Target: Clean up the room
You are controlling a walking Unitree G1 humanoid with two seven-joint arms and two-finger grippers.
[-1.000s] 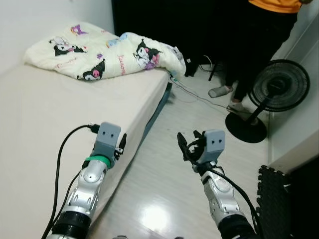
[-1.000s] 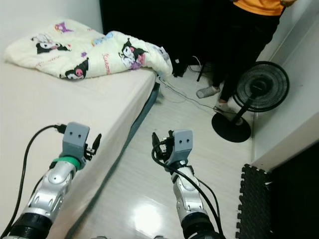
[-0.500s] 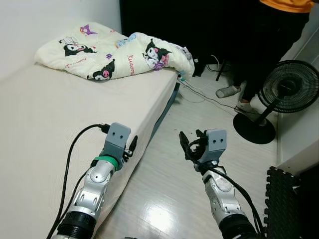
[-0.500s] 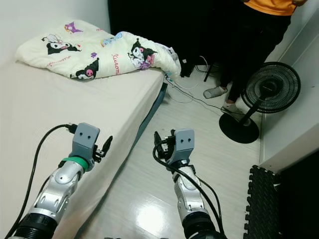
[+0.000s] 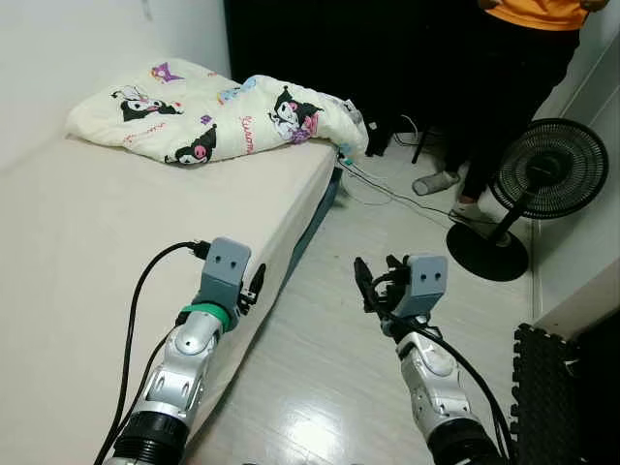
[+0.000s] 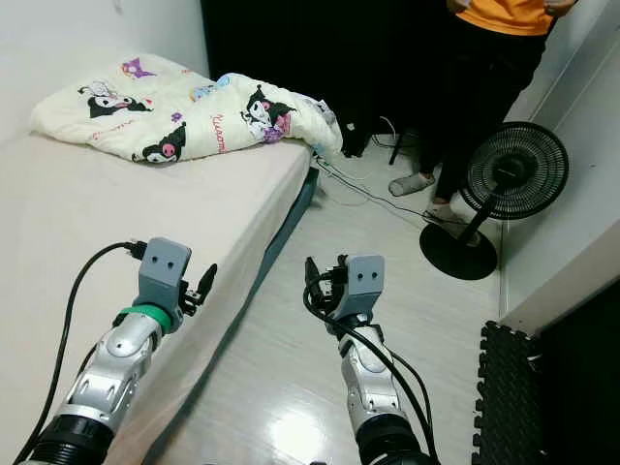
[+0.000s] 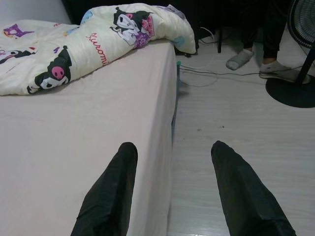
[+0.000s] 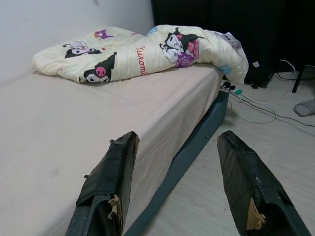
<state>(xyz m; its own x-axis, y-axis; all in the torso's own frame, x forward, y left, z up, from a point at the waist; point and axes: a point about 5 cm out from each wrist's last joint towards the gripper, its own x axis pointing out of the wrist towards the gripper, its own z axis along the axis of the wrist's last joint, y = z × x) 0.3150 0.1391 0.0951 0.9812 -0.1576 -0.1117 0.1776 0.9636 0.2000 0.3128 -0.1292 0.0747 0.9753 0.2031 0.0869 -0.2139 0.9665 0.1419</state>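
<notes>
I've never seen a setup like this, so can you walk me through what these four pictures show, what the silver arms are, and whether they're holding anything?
This is a humanoid robot tidying a bedroom. Two pictures come from a stereo camera on its head, looking down at its own silver arms. The left gripper hangs over the edge of the bed; the right gripper is above the pale floor. The other two pictures come from cameras on each wrist, looking along that gripper's two black fingers, which stand apart with nothing between them. So both are open and empty. On the bed lies a crumpled cartoon-print blanket. Beyond stand a black fan and a person, with cables on the floor.
</notes>
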